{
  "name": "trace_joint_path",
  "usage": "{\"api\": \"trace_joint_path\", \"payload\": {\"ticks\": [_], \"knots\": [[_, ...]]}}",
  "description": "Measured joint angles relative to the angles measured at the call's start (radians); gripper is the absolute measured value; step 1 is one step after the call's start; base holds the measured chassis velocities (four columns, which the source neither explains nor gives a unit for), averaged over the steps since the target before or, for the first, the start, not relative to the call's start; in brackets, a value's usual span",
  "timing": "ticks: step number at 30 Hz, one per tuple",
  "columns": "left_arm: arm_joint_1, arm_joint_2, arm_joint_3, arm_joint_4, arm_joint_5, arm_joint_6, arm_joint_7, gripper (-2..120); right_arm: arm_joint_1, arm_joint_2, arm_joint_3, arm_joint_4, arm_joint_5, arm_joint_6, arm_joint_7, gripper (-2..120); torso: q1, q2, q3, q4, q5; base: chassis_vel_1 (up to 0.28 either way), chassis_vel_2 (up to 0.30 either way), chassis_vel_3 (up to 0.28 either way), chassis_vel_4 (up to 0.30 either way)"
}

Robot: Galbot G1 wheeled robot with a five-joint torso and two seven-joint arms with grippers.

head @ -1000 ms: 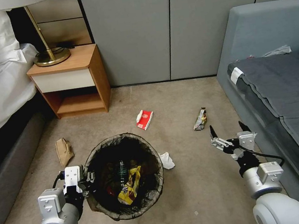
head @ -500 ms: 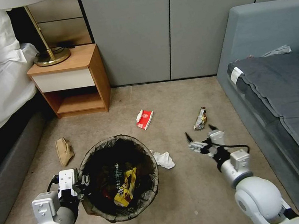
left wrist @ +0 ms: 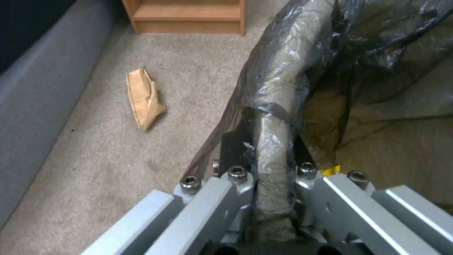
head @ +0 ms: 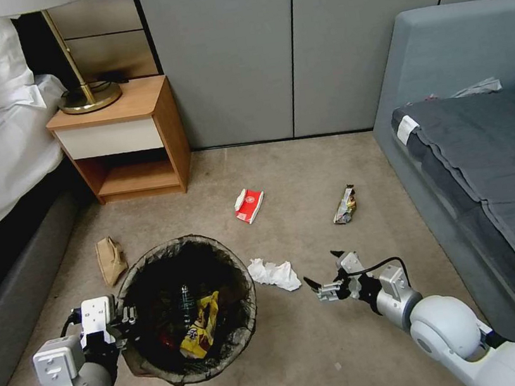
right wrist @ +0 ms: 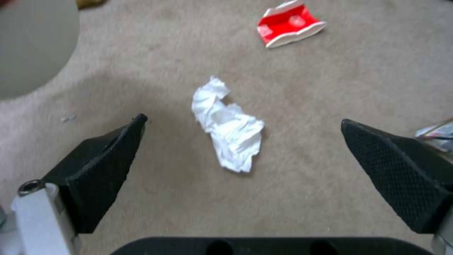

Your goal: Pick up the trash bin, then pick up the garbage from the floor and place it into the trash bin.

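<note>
Right gripper point(head: 324, 271): spread wide, holding nothing, low over the carpet point(head: 329, 336), aimed at the crumpled tissue point(head: 274, 274) just beside it; bare carpet all round the tissue, seen between both black fingertips point(right wrist: 99, 166) from the wrist. Left gripper point(head: 125, 317): clamped shut on the left rim of the trash bin point(head: 196, 369), dark bag pinched between the fingers point(left wrist: 236, 148). Inside the bin: yellow wrapper point(head: 199, 329), bottle point(head: 185, 299). On the floor: red-and-white carton point(head: 249, 205) beyond the tissue, well apart; dark wrapper point(head: 345, 205) nearer the sofa edge point(head: 406, 185); brown paper bag point(head: 111, 259) left of the bin, near the bed base point(head: 23, 296). Nightstand point(head: 122, 141) against the far wall.
</note>
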Motion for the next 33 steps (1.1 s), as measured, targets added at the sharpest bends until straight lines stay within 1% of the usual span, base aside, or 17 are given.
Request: {"api": "trace_joint_path", "payload": {"ticks": [2,5,6,9,11,12,14,16,18,19,20,24,26,28,29,31,33], "knots": [[-0.001,0.001,-0.001,0.0,-0.001,0.0,0.0,1,0.009,-0.001,-0.01,-0.013,-0.005,0.001,-0.007,100,0.0,0.0,0.0,0.0,-0.0001,0.0,0.0,0.0,0.0],[-0.007,0.008,-0.009,0.0,-0.01,0.0,0.0,1,0.049,0.013,-0.054,-0.076,-0.032,0.016,-0.011,100,0.0,0.0,0.0,0.0002,-0.0001,0.0,0.0,0.0,0.0],[-0.007,0.008,-0.009,0.0,-0.01,0.0,0.0,1,0.049,0.013,-0.054,-0.076,-0.032,0.016,-0.011,100,0.0,0.0,0.0,0.0002,-0.0001,0.0,0.0,0.0,0.0],[-0.012,0.017,-0.026,0.0,-0.025,0.0,-0.001,1,0.098,0.04,-0.108,-0.146,-0.068,0.032,-0.014,100,0.0,0.0,0.0,0.0,-0.0002,0.0,0.0,0.0,0.0],[-0.013,0.018,-0.03,0.0,-0.03,0.0,-0.001,1,0.111,0.047,-0.123,-0.164,-0.073,0.037,-0.014,100,0.0,0.0,0.0,0.0,-0.0001,0.0,0.0,0.0,0.0],[-0.013,0.02,-0.034,0.0,-0.035,0.0,-0.001,1,0.142,0.066,-0.148,-0.204,-0.083,0.047,-0.014,100,0.0,0.0,0.0,0.0002,-0.0003,0.0,0.0,0.0,0.0],[-0.013,0.021,-0.036,0.0,-0.036,0.0,-0.001,1,0.155,0.074,-0.157,-0.221,-0.091,0.049,-0.014,100,0.0,0.0,0.0,0.0001,-0.0002,0.0,0.0,0.0,0.0],[-0.012,0.021,-0.037,0.0,-0.038,0.0,-0.002,1,0.198,0.114,-0.186,-0.284,-0.115,0.062,-0.014,100,0.0,0.0,0.0,0.0002,0.0,0.0,0.0,0.0,0.0],[-0.012,0.021,-0.037,0.0,-0.038,0.0,-0.002,1,0.205,0.121,-0.19,-0.293,-0.117,0.063,-0.013,100,0.0,0.0,0.0,0.0002,-0.0002,0.0,0.0,0.0,0.0],[-0.011,0.021,-0.037,0.0,-0.038,0.0,-0.002,1,0.234,0.155,-0.209,-0.339,-0.125,0.068,-0.01,100,0.0,0.0,0.0,0.0002,-0.0002,0.0,0.0,0.0,0.0],[-0.01,0.021,-0.037,0.0,-0.038,0.0,-0.002,1,0.248,0.172,-0.22,-0.362,-0.127,0.069,-0.01,100,0.0,0.0,0.0,0.0001,-0.0001,0.0,0.0,0.0,0.0],[-0.01,0.02,-0.037,0.0,-0.039,0.0,-0.002,1,0.277,0.202,-0.238,-0.408,-0.134,0.072,-0.009,100,0.0,0.0,0.0,0.0001,-0.0003,0.0,0.0,0.0,0.0],[-0.009,0.019,-0.038,0.0,-0.041,0.0,-0.002,1,0.302,0.24,-0.255,-0.458,-0.143,0.081,-0.007,100,0.0,0.0,0.0,0.0001,-0.0001,0.0,0.0,0.0,0.0],[-0.009,0.019,-0.039,0.0,-0.041,0.0,-0.002,1,0.309,0.249,-0.257,-0.472,-0.146,0.084,-0.007,100,0.0,0.0,0.0,0.0001,-0.0002,0.0,0.0,0.0,0.0],[-0.007,0.018,-0.04,0.0,-0.042,0.0,-0.002,1,0.323,0.273,-0.261,-0.504,-0.154,0.092,-0.003,100,0.0,0.0,0.0,0.0002,-0.0002,0.0,0.0,0.0,0.0],[-0.007,0.018,-0.041,0.0,-0.043,0.0,-0.002,1,0.331,0.284,-0.262,-0.52,-0.157,0.094,-0.002,100,0.0,0.0,0.0,0.0001,0.0,0.0,0.0,0.0,0.0],[-0.006,0.018,-0.041,0.0,-0.044,0.0,-0.002,1,0.349,0.307,-0.265,-0.563,-0.164,0.098,0.001,100,0.0,0.0,0.0,0.0001,-0.0003,0.0,0.0,0.0,0.0]]}}
